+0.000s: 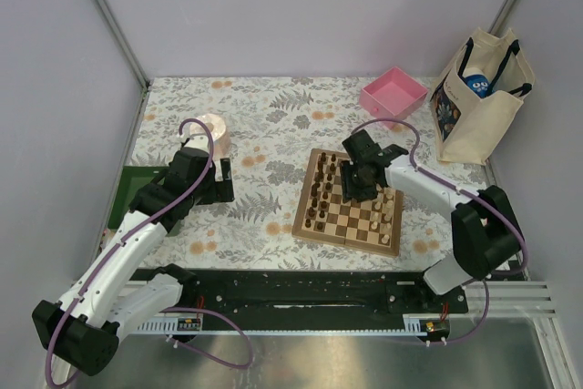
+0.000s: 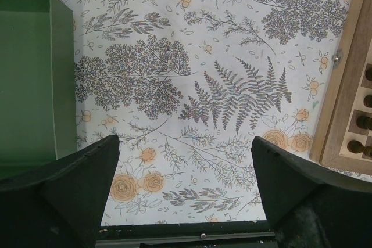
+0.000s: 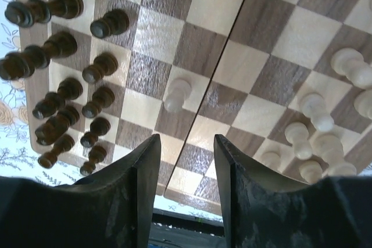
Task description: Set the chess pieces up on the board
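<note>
Right fingers (image 3: pixel 135 201) over chequered wooden board (image 3: pixel 221 56)

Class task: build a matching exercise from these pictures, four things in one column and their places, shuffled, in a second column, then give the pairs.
1 pink square tray
2 flat green tray
3 cream canvas tote bag
4 lone pale wooden pawn

A beside the left arm
B on the chequered wooden chessboard, beside its centre fold
C far right corner
D beyond the chessboard's far edge

Pairs: 1-D, 2-A, 3-C, 4-B
</note>
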Robot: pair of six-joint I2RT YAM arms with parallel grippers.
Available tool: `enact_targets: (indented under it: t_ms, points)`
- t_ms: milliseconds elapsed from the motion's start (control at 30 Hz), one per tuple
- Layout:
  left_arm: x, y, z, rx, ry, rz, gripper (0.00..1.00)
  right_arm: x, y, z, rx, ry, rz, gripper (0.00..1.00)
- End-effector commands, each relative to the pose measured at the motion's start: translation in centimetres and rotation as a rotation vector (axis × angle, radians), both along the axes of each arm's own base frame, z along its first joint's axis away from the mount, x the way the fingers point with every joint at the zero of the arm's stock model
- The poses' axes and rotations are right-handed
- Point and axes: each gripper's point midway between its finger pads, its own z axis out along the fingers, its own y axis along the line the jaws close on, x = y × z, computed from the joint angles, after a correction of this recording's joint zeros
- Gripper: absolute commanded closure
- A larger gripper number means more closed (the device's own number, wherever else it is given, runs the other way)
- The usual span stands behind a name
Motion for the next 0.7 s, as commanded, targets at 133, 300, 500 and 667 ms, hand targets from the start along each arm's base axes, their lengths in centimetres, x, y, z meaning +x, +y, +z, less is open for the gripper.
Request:
enact_targets:
  t_ms: [133, 300, 500, 667]
  points:
    - [0.7, -0.3, 0.6, -0.014, -0.031, -0.010, 0.01, 3.3, 2.8, 0.7, 0.045, -0.054, 0.023, 0.49]
    - [0.6, -0.3, 0.4, -0.010, -0.024, -0.009, 0.01, 3.6, 2.8, -0.5, 0.012, -0.024, 0.020, 0.52]
    - [0.6, -0.3, 0.3, -0.005, -0.018, -0.009, 0.01, 3.5, 2.5, -1.1, -0.006, -0.014, 0.026, 0.58]
    - [0.6, -0.3, 0.2, -0.004, -0.016, -0.009, 0.01, 3.6, 2.5, -0.9, -0.007, -0.023, 0.024, 0.71]
